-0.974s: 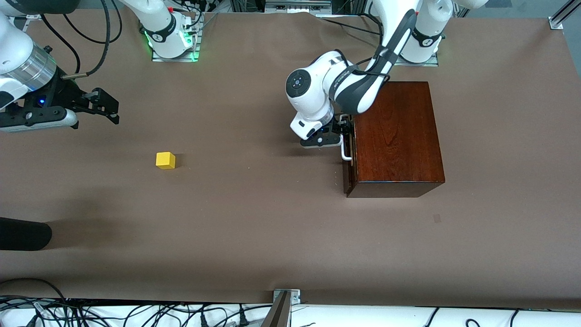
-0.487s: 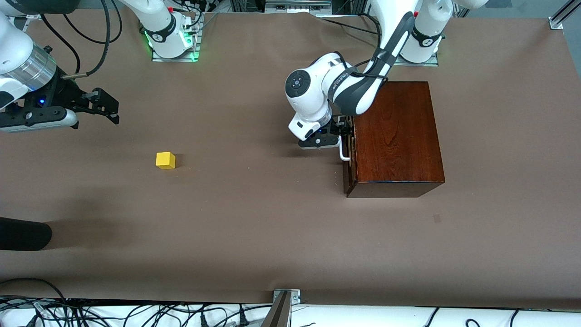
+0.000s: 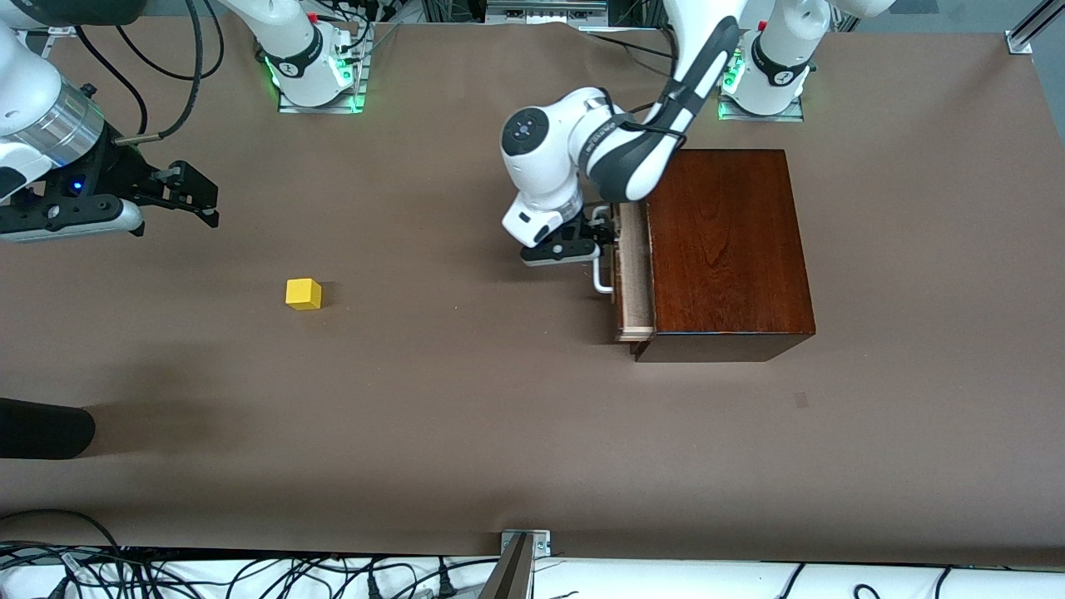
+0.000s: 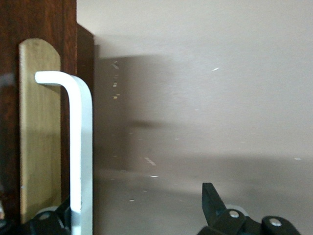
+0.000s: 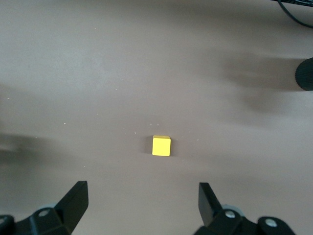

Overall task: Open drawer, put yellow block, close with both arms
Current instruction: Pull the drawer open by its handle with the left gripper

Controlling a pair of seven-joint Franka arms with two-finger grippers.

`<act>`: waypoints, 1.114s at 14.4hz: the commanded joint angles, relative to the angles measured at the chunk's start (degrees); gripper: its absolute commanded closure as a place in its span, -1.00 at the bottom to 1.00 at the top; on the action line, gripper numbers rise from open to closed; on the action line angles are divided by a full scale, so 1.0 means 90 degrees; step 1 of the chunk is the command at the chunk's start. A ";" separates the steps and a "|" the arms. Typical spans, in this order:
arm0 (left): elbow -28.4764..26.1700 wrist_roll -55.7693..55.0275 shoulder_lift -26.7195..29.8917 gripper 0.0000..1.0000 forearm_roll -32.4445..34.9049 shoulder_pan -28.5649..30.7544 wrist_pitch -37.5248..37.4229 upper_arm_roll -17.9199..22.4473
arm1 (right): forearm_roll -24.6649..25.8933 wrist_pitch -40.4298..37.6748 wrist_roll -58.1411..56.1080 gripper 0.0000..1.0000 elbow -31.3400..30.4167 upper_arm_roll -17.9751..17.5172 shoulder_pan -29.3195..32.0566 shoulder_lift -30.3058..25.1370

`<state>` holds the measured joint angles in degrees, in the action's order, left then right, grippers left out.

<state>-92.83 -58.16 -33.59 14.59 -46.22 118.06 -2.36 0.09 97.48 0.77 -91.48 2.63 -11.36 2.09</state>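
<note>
The dark mahogany box (image 3: 724, 249) stands toward the left arm's end of the table. Its drawer (image 3: 634, 274) is pulled out a little, showing a pale wood strip. My left gripper (image 3: 601, 237) is open at the drawer front, with the white bar handle (image 3: 601, 281) between its fingers, close against one finger. In the left wrist view the handle (image 4: 80, 147) runs beside that finger (image 4: 54, 218), and the gripper (image 4: 134, 205) is open. The yellow block (image 3: 303, 294) lies on the table toward the right arm's end. My right gripper (image 3: 204, 204) hovers open and empty near it; the right wrist view shows the block (image 5: 161, 146) ahead of the gripper (image 5: 143, 196).
A black rounded object (image 3: 42, 428) juts in at the right arm's end, nearer the front camera than the block; it also shows in the right wrist view (image 5: 305, 73). The brown mat (image 3: 466, 399) lies bare between block and box. Cables (image 3: 250, 574) run along the near edge.
My left gripper has moved away from the box toward the right arm's end, and the drawer has slid out with it. The right arm and the block have not moved.
</note>
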 commanded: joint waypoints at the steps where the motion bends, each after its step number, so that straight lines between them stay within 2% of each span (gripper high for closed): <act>1: 0.0762 -0.0335 -0.0545 -1.00 -0.0078 -0.0187 0.0242 -0.0022 | -0.0001 -0.0070 -0.0096 -1.00 0.0145 -0.0028 0.0032 0.0060; 9: 0.1017 -0.0277 -0.0585 -1.00 -0.0264 -0.0275 0.0096 -0.0021 | 0.0009 -0.0070 -0.0203 -1.00 0.0087 0.0128 0.0071 0.0187; 12: 0.1143 -0.0160 -0.0234 -1.00 -0.0390 -0.0265 -0.0538 -0.0099 | 0.0009 -0.0119 -0.0572 -1.00 0.0057 0.0138 0.0100 0.0694; 16: 0.1787 0.0708 0.0156 -1.00 -0.0752 -0.0119 -0.1844 -0.0109 | 0.0009 -0.0051 -0.0604 -1.00 0.0058 0.0118 0.0032 0.1105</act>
<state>-80.09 -56.04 -34.90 9.72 -48.22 107.73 -3.09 0.12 97.28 -3.74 -91.77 4.04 -11.18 10.79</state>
